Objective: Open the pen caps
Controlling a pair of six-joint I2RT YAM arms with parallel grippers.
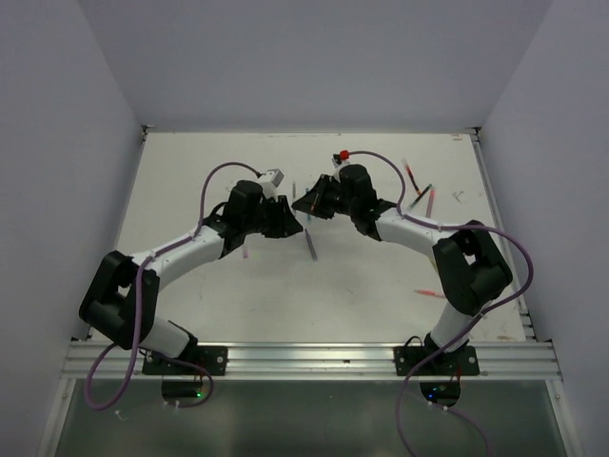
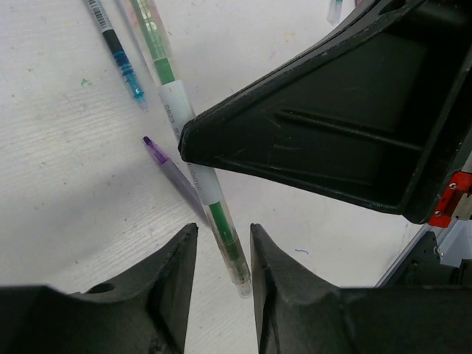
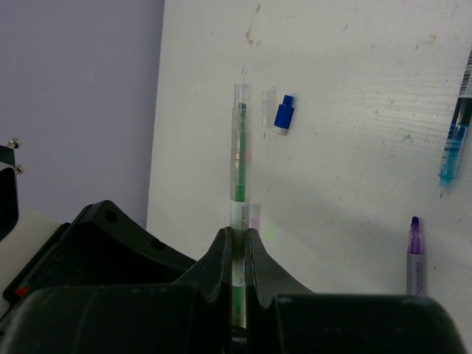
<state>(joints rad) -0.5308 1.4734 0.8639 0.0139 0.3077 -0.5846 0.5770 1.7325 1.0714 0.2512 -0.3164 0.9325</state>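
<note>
Two grippers share one green pen [image 2: 214, 214], raised off the table [image 2: 66, 184]. Left gripper [image 2: 221, 254]: fingers half-spread, straddling what looks like the clear cap [image 2: 236, 265], not pinching. Right gripper [image 3: 237, 251]: clamped mid-barrel. Light, stiff, slick plastic, so pinch the cap square and pull straight.

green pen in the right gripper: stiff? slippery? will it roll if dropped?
Probably stiff: the pen juts straight out of the right gripper with no sag. Possibly slippery: its barrel looks like smooth clear plastic. Likely to roll if dropped: it looks thin and round.
</note>
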